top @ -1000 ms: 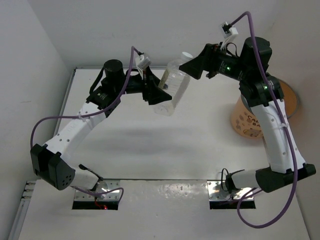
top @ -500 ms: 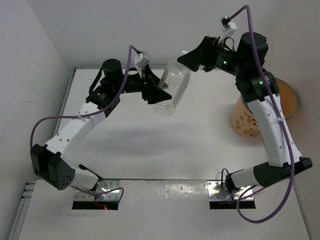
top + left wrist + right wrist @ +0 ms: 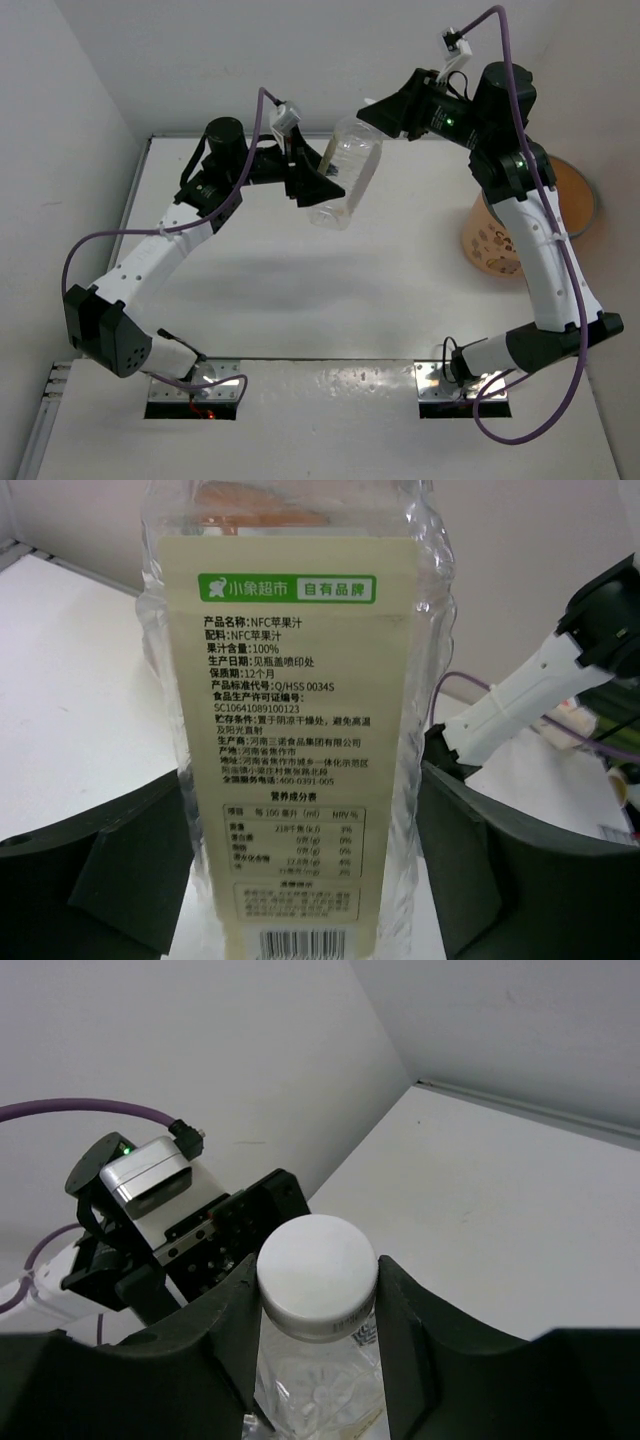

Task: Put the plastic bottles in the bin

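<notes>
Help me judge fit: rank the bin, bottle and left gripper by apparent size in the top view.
1. bin, largest even though partly hidden.
2. bottle; it is held up nearer the camera, so it may look bigger than it is.
3. left gripper, clearly smallest.

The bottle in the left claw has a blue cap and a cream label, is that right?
Not quite. The cap is white, not blue, as the right wrist view shows. The bottle in the left claw does have a cream label.
</notes>
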Tool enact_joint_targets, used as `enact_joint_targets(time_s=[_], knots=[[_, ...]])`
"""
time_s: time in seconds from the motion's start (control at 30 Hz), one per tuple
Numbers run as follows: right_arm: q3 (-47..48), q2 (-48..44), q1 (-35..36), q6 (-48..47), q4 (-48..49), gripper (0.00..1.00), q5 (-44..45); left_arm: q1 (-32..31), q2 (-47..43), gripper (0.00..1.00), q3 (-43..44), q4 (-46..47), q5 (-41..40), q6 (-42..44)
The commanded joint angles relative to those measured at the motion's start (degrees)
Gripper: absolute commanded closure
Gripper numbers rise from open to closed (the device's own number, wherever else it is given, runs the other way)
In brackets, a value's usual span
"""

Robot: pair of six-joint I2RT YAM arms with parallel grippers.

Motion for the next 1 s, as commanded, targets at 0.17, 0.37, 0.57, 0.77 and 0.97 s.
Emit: enact_joint_targets(time_s=[0.17,0.37,0.57,0.77,0.97], knots=[[5.32,-0.32,-1.2,-6.89,-2.75,0.99,2.15,2.07,-0.05,0.0,6.1,-7.52,-3.29,7.74],[9.09,-4.19,-11.4,-13.22,-9.08,1.0,1.88,11.65,-0.58,0.0,9.02,-15.8,-2.59,15.66],[14.47,-6.12,-15.36,-37.02,-19.38,1.0,23.2,20.18,0.73,0.0,9.63,-18.53,-1.54,15.5],[5.78,-8.57,-15.45,-61.94,-15.88,1.0,41.48,21.42,2.58,0.0,6.56,-18.53,-0.12,13.12],[-16.45,-15.44,-22.12,-74.4,-1.98,1.0,41.27,21.42,2.58,0.0,5.5,-18.53,-0.12,13.12]])
